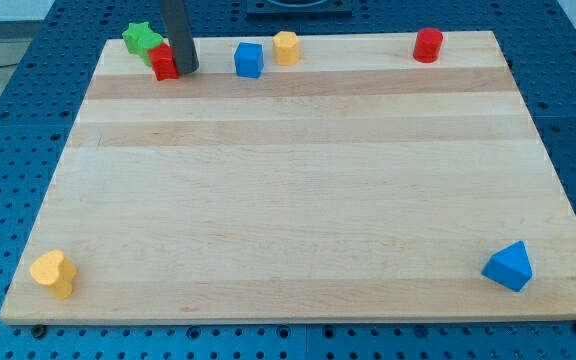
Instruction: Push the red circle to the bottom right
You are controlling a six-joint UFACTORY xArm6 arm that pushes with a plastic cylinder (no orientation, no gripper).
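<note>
The red circle (428, 44) stands near the top right corner of the wooden board (298, 180). My tip (186, 70) is at the top left, far from the red circle. It touches the right side of a second red block (163, 62), whose shape I cannot make out. A green star (141, 40) sits just up and left of that red block.
A blue cube (249, 60) and a yellow block (286, 47) lie along the top edge, between my tip and the red circle. A blue triangle (509, 266) sits in the bottom right corner. A yellow heart (53, 273) sits at the bottom left.
</note>
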